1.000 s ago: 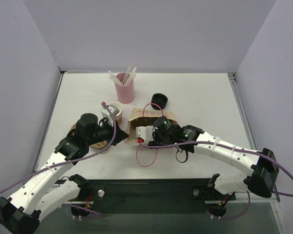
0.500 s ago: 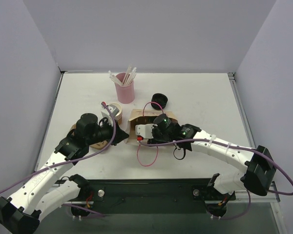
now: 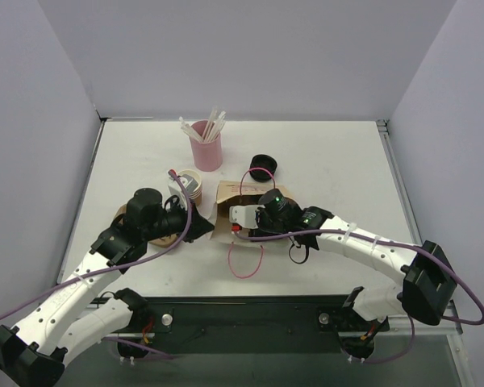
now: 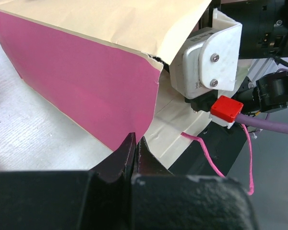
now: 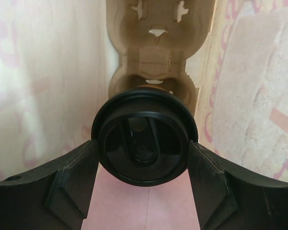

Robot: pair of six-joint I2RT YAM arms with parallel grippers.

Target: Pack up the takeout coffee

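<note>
The pink-and-cream paper bag (image 3: 254,192) stands upright mid-table, mouth facing up. My right gripper (image 5: 144,149) reaches into it, shut on the takeout coffee (image 5: 144,141). The coffee's round black lid sits between the two fingers (image 5: 74,175). Just beyond the cup, inside the bag, lies the brown pulp cup carrier (image 5: 158,52). In the top view the cup is hidden by the bag and the right wrist (image 3: 244,216). My left gripper (image 4: 135,142) is shut on the upper corner of the bag's pink side (image 4: 81,81) at the mouth.
A pink cup of white straws (image 3: 206,145) stands at the back. A loose black lid (image 3: 263,167) lies right of it, and a stack of brown cups (image 3: 190,185) left of the bag. The bag's pink string handle (image 3: 244,262) trails toward the near edge.
My right wrist has pushed slightly further into the bag's mouth with the cup, and the elbow has swung a little. The left arm has stayed put on the bag.
</note>
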